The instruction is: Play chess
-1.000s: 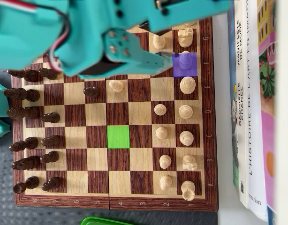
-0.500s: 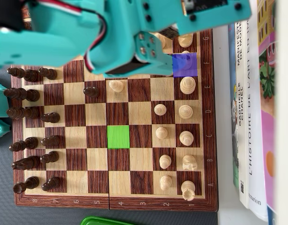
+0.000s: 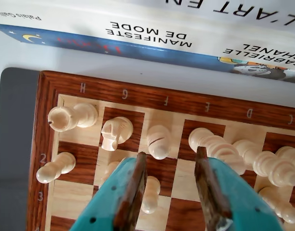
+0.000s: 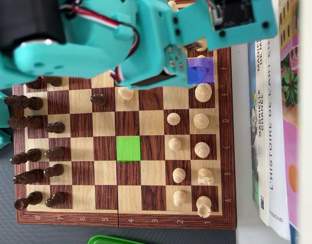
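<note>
In the wrist view my gripper [image 3: 171, 155] is open above the wooden chessboard [image 3: 138, 91], with a pale pawn between its turquoise fingers [image 3: 138, 178]. Just beyond the tips stands a pale bishop [image 3: 158, 141] on file F. A pale knight [image 3: 116, 132] and rook [image 3: 70, 117] stand to its left, and taller pale pieces [image 3: 210, 142] to its right. A pale pawn [image 3: 150, 192] shows beside the left finger. In the overhead view the turquoise arm [image 4: 95, 46] covers the board's top. A purple square [image 4: 200, 69] marks the bishop's place and a green square [image 4: 128, 148] lies mid-board.
Dark pieces [image 4: 29, 152] line the board's left side in the overhead view and pale ones [image 4: 201, 150] the right. One pale pawn [image 4: 126, 93] and one dark pawn [image 4: 98, 99] stand advanced. Books [image 4: 270, 127] lie along the right edge, and a green object [image 4: 113, 239] lies below.
In the overhead view the arm has come down towards the purple square. No piece has moved.
</note>
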